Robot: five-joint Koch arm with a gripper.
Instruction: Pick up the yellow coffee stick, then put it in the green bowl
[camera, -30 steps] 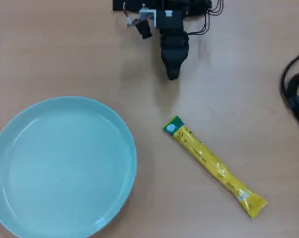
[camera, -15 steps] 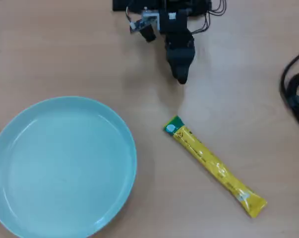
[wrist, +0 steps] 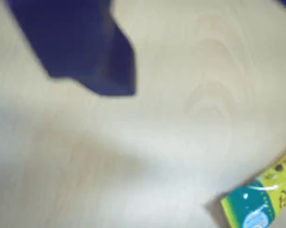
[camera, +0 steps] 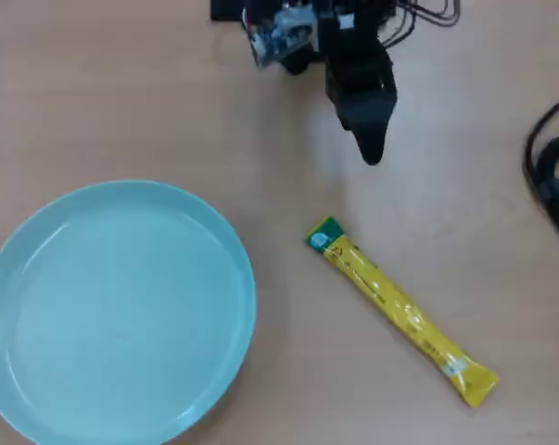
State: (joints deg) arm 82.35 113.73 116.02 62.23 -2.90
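The yellow coffee stick (camera: 400, 311) lies flat and diagonal on the wooden table, its green end (camera: 323, 235) pointing up-left. Its green end with the white mark also shows at the lower right of the wrist view, on the coffee stick (wrist: 261, 204). The green bowl (camera: 219, 227), pale aqua and holding nothing, fills the lower left. My black gripper (camera: 372, 153) hangs above the table, up and to the right of the stick's green end, apart from it. Two dark fingers show, blurred, in the wrist view.
The arm's base and wiring (camera: 307, 19) sit at the top edge of the overhead view. A black cable (camera: 548, 176) loops at the right edge. Bare wood lies between bowl and stick.
The gripper has swung to the right and slightly down, from above the stick's green end to a spot right of it. Stick and bowl have not moved.
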